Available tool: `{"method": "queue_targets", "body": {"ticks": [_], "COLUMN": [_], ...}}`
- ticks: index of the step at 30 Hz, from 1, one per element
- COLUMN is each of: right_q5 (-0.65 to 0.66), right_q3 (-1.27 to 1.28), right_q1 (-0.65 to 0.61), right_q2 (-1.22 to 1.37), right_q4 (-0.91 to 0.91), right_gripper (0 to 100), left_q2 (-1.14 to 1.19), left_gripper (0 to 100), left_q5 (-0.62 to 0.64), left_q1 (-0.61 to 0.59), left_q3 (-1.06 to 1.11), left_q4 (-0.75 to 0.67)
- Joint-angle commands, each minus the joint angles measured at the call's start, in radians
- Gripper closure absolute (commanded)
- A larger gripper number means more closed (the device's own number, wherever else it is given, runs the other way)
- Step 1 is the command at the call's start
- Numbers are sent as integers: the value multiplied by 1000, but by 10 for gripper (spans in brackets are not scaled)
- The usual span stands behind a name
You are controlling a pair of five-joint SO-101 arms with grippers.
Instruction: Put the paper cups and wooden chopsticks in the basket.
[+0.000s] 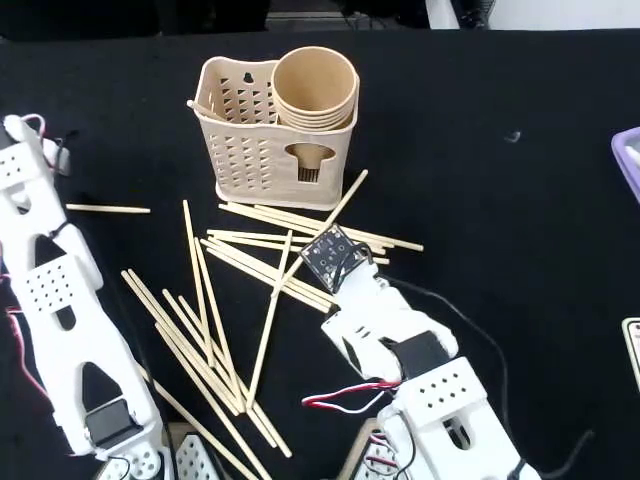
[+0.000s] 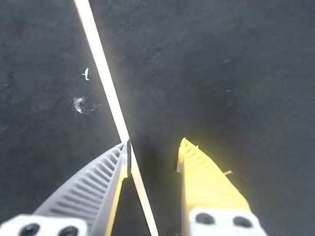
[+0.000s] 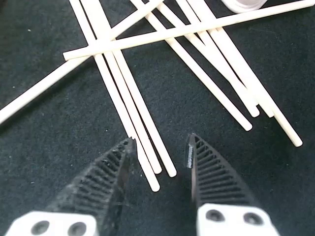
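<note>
Inside the basket (image 1: 250, 160) sit stacked paper cups (image 1: 315, 85); left jaws and right jaws both partly open.

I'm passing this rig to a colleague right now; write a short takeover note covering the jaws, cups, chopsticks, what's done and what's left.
Left gripper: jaws open, low over the table, one wooden chopstick lying between them against the grey jaw, not gripped.
Right gripper: jaws open, straddling the ends of three chopsticks, nothing gripped.
Done: paper cups sit stacked in the basket.
Left: the loose chopsticks scattered in front of the basket all need to go in.
</note>
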Motion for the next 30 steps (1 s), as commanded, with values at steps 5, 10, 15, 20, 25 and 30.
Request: {"method": "queue_targets", "body": {"ticks": [5, 10, 15, 20, 25, 30], "right_q5": [9, 9, 9, 9, 9, 9], "right_q3": [-5, -7, -5, -5, -5, -5], "right_q1": [-9, -9, -11, -9, -9, -9], "right_q2": [-22, -22, -22, -22, -22, -22], "right_q4": [-17, -17, -17, -17, -17, -17], "right_gripper": [827, 826, 826, 826, 827, 827], "left_q2": [-101, -100, -100, -100, -100, -114], "left_gripper": [823, 822, 827, 856, 960, 969], "left_q5": [-37, -38, -40, -38, -37, -32], "left_q1": [-48, -53, -50, -50, -50, -48], "left_q3": [41, 199, 232, 232, 228, 220], "left_q4": [15, 11, 9, 11, 11, 11]}}
